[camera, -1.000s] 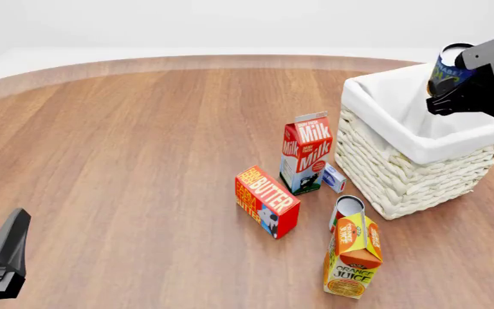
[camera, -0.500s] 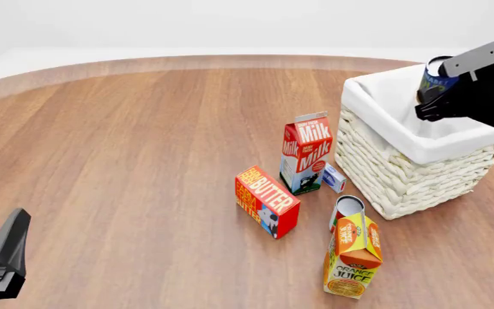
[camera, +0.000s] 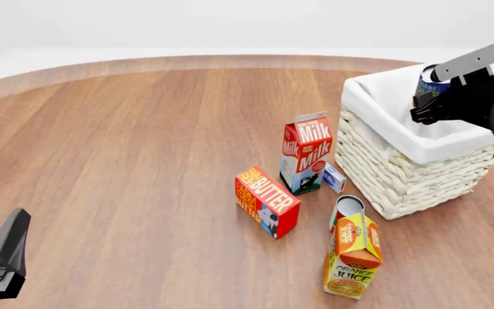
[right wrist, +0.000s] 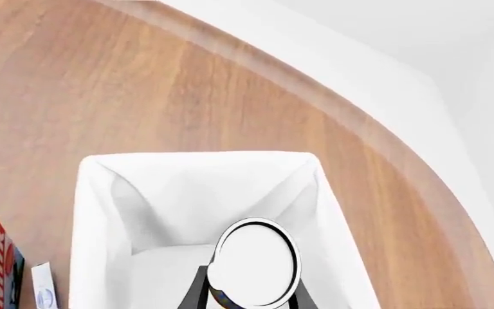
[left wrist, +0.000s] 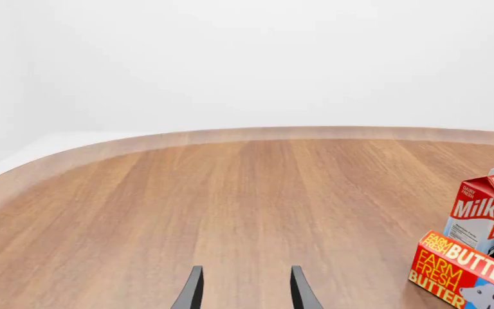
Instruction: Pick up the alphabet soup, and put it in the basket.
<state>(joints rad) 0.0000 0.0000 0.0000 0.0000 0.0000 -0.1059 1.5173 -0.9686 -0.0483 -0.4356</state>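
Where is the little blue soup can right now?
In the front view, the small blue soup can is far right, held in the right gripper over the big white wicker basket.

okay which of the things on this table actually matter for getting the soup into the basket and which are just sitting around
Part of the job:
blue-labelled alphabet soup can, held in the right gripper
cream-white woven wicker basket

Just lying about:
red-and-white milk carton
orange butter box
orange juice carton
red-and-white-labelled can
small white-and-blue box
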